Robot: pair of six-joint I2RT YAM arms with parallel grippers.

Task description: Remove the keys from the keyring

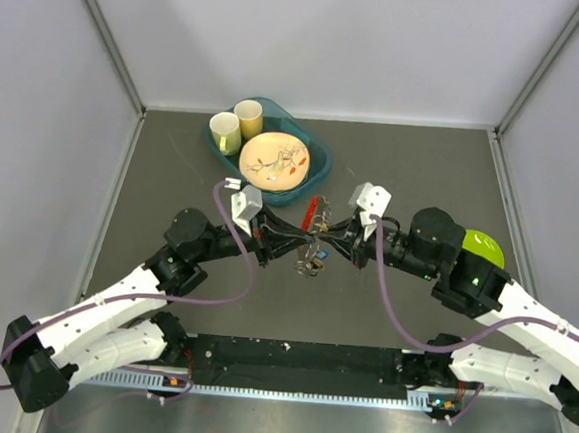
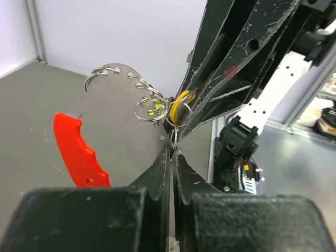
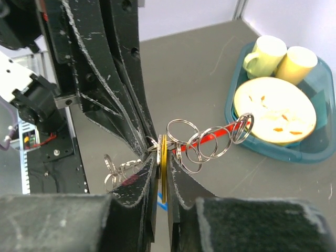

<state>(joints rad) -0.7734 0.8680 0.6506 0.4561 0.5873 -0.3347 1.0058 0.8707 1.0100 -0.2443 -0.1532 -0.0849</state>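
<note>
As I view it, left gripper (image 2: 171, 150) jaws are clamped on the red-clipped metal keyring (image 2: 118, 115); right gripper (image 3: 163, 158) jaws pinch a small yellow-headed metal key (image 3: 164, 181).

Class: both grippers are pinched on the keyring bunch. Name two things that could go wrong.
The left gripper pinches only a thin edge of the keyring, so a tug might pull it free. The right gripper, pulling the yellow key, could tangle it in the neighbouring rings.
</note>
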